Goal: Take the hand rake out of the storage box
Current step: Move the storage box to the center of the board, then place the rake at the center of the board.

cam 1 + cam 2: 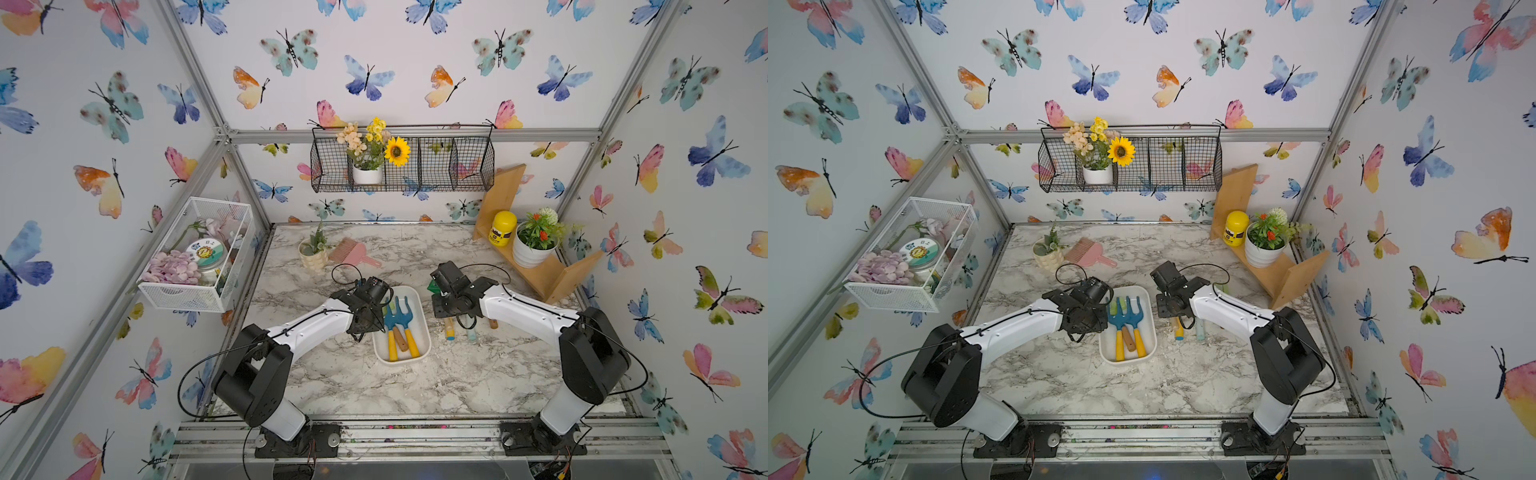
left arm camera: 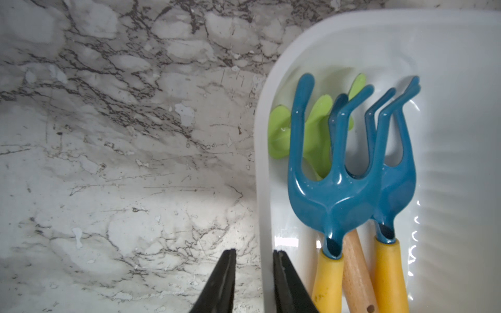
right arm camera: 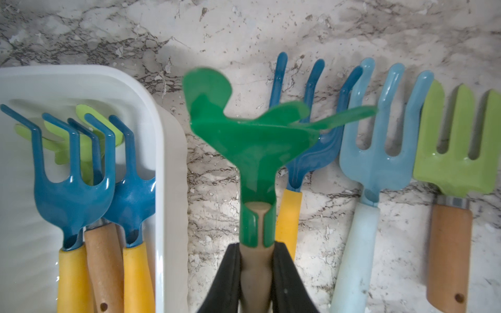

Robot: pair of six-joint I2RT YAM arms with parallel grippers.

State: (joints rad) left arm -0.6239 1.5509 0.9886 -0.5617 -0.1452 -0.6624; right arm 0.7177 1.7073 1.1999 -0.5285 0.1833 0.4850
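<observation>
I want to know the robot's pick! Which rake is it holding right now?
The dark green rake: the right gripper is shut on its wooden handle. The other rakes lie in the storage box or on the table.

A marble-patterned table [image 1: 478,374] carries everything. Near its middle sits the white storage box [image 1: 401,360], its long sides running front to back. Just beside the box, toward the right arm's side, three tools lie flat on the marble in a row with their tines pointing the same way: a dark blue rake [image 3: 290,214], a pale blue fork [image 3: 376,162] and a green fork [image 3: 461,168]. Toward the back left stand a small cream plant pot [image 1: 312,259] and, next to it, a pink brush [image 1: 353,251]. A wooden stand [image 1: 540,278] fills the back right corner.
</observation>
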